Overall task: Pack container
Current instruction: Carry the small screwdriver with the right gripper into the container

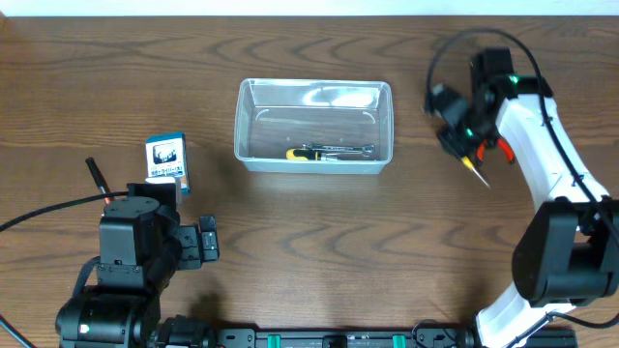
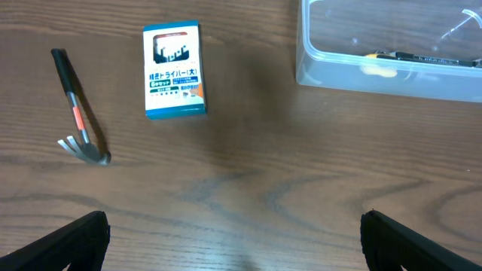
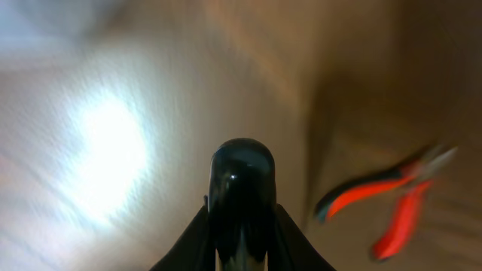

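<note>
Risks flinging the dark tool (image 3: 241,173), pinched near its rounded end in the clenched right gripper (image 3: 241,222), short of the container (image 1: 314,164) well left of those jaws; leaves the left gripper (image 2: 233,226) spread, empty.

Here's the container (image 1: 314,165): a clear, translucent plastic bin, rectangular with rounded corners and a rim; it stands upright, open at the top, long sides running left to right; it sits mid-scene, a little toward the far side; inside, a yellow-handled tool (image 1: 302,154) and a metal one lie flat along the near wall; the rest of its floor shows bare.
</note>
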Robot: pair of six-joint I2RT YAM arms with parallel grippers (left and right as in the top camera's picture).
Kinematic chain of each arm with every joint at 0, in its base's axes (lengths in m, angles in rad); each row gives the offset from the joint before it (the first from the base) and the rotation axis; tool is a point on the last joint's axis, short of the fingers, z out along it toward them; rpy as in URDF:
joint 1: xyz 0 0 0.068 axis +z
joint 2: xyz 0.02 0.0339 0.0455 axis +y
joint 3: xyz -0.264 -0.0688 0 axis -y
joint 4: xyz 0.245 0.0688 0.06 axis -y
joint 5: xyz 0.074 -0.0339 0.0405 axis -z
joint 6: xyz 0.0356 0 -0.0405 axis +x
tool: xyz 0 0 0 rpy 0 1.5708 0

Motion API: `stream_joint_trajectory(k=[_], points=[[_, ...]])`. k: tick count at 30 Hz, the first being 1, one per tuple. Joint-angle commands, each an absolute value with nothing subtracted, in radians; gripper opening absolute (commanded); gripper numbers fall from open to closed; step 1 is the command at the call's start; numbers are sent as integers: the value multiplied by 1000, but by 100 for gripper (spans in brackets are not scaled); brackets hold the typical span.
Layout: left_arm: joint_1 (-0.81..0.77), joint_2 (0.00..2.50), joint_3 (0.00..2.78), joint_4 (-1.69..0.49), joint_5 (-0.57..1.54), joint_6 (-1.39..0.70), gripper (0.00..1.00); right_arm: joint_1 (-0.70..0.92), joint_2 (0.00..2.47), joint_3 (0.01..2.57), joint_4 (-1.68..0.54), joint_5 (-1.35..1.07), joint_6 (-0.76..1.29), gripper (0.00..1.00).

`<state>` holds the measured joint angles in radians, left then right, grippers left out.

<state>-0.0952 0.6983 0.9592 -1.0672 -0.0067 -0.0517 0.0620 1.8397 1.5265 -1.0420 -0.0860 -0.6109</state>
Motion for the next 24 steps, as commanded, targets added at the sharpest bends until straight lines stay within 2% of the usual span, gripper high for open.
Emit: stream_joint_trajectory(k=[1, 4, 12, 18, 24], points=[[-91, 699, 960, -1068, -19, -52, 98, 158, 1839, 1683, -1045, -131, -453, 1], [-91, 699, 960, -1068, -19, -52, 98, 260, 1839, 1787, -1046, -131, -463, 1], [-91, 699, 960, -1068, -19, -52, 98, 546, 1875, 1848, -968, -120, -719, 1], [-91, 699, 960, -1069, -19, -53, 98, 583, 2009, 1848, -926, -189, -819, 1], [-91, 699, 960, -1069, -19, -53, 98, 577, 2143, 1848, -926, -227, -828, 1]])
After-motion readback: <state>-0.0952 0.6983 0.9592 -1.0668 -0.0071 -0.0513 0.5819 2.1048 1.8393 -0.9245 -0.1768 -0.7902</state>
